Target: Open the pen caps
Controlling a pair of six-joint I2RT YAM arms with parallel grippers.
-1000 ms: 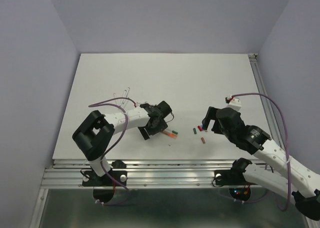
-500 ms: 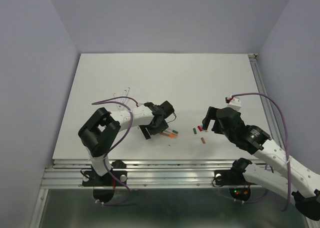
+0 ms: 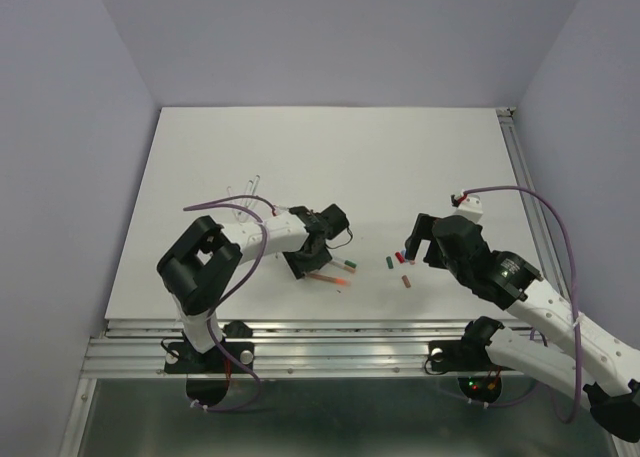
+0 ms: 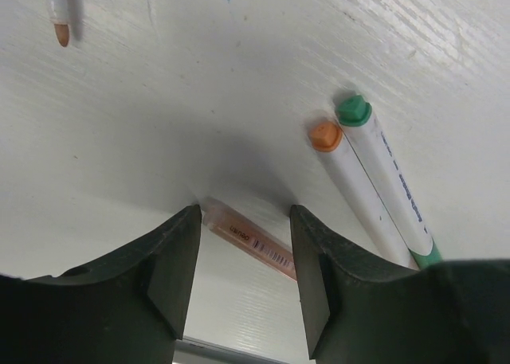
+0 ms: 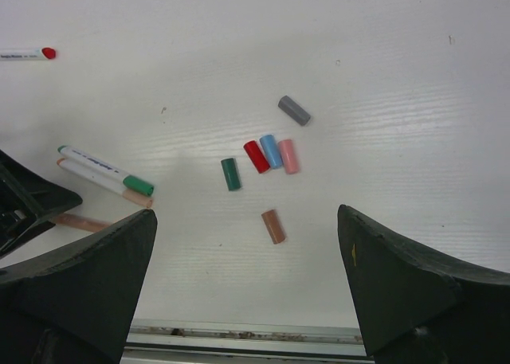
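Plainly, the left claw [image 4: 243,256] stood half-spread, its two fingers [image 4: 171,276] straddling a peach pen [image 4: 253,243] that lay slantwise on the table [image 4: 239,77] at the lower middle of the frame. It had not clamped on anything. Just right of it lay two white pens [image 4: 390,177] side by side, one ending in orange, one in green, probably still capped. A bare orange pen tip [image 4: 61,33] poked in at the upper left.

The right claw [image 5: 247,244] hung fully released above the table, holding nothing. At the centre of its view sat the loose pen caps [image 5: 272,153]: grey, red, blue, pink, green and brown, with the red, blue and pink ones touching.

The slant was the likely trouble. A squeeze on a pen lying askew could spin it or squirt it out sideways. The right-hand finger sat so near the white pens that it might shove them. A low sweep by the right claw would scatter the caps.
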